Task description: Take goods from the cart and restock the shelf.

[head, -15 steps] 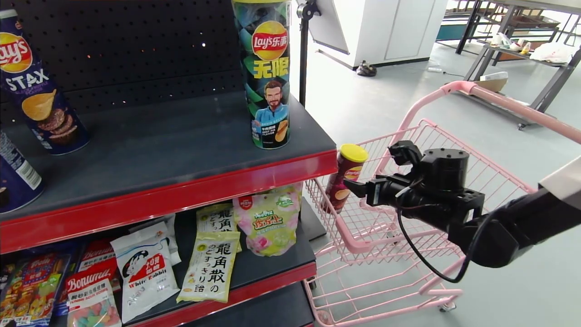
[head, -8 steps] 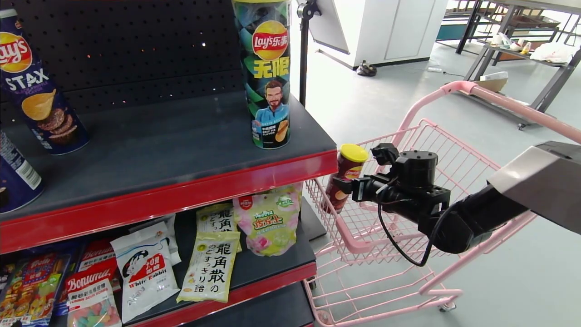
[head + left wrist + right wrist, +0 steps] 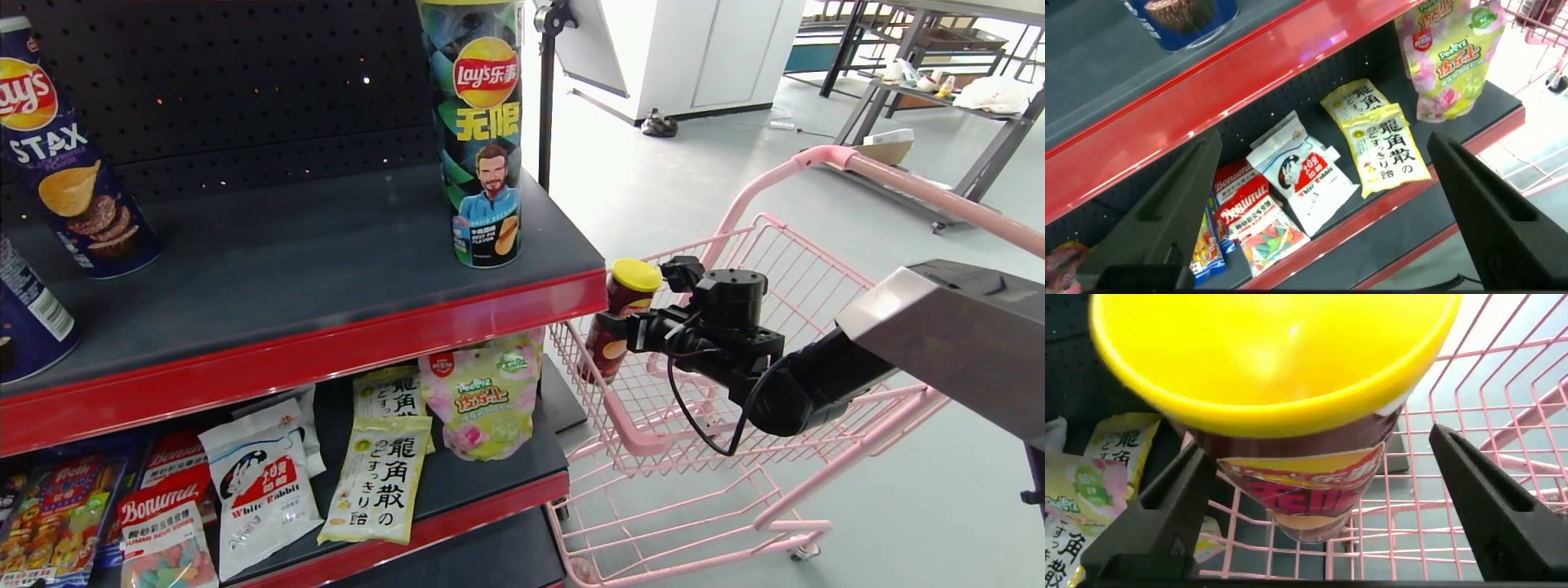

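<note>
right wrist view: can (image 3: 1282, 384) between spread right claw (image 3: 1316, 441)

Right arm closing in on the can in the cart

Over the last second the right gripper (image 3: 614, 323) slid leftward and a bit down across the pink cart (image 3: 819, 155), from just short of the yellow-lidded chip can (image 3: 636, 276) to level with its upper body. The fingers (image 3: 1167, 514) now sit spread on either side of the can, with gaps visible. The arm stretched further out, and its silver upper link came into the head view at the right edge.
</note>
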Controlling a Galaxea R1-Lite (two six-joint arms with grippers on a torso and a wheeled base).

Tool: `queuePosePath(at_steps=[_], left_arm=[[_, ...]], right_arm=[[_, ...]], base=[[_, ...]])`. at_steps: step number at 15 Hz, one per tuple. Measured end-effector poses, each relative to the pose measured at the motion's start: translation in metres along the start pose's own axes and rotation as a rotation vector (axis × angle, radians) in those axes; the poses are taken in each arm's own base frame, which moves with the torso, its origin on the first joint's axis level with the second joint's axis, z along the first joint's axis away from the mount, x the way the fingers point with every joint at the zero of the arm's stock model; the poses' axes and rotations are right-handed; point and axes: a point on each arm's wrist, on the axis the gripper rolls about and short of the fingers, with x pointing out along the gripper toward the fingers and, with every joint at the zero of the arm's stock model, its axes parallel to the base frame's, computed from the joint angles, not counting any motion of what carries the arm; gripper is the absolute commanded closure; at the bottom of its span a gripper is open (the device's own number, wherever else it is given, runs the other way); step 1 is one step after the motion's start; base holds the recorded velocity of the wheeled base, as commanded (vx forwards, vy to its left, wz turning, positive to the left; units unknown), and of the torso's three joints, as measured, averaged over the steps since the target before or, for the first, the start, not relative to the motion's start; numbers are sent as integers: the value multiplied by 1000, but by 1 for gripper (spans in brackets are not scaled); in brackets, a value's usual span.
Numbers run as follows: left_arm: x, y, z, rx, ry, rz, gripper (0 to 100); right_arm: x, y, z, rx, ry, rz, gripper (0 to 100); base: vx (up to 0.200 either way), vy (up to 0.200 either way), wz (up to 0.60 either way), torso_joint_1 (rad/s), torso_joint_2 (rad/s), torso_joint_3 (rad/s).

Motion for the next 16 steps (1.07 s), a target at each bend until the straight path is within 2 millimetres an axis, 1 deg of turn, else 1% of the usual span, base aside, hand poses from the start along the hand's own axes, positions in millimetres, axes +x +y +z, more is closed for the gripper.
queuePosePath(at_steps=[2, 5, 6, 9, 12, 14, 16], left_arm=[[2, 0, 0, 2, 8, -2, 0], [3, 0, 1, 4, 16, -4, 0], [3, -1, 1, 4, 18, -4, 0], [4, -1, 1, 6, 23, -6, 0], [4, -1, 1, 6, 24, -6, 0], [5, -1, 0, 7, 27, -7, 0], [5, -2, -1, 8, 31, -9, 0]], right_arm=[[6, -1, -2, 9, -1, 1, 0], [18, 1, 0, 31, -28, 10, 0], [22, 1, 0, 32, -32, 8, 100], [32, 0, -4, 35, -36, 3, 100], [36, -1, -7, 35, -38, 2, 100], [32, -2, -7, 36, -30, -3, 100], [20, -2, 1, 33, 1, -9, 100]], base=[[0, 0, 0, 0, 0, 0], [0, 0, 0, 0, 0, 0], [0, 0, 0, 0, 0, 0], [0, 0, 0, 0, 0, 0], [0, 0, 0, 0, 0, 0], [0, 0, 0, 0, 0, 0], [0, 0, 0, 0, 0, 0]])
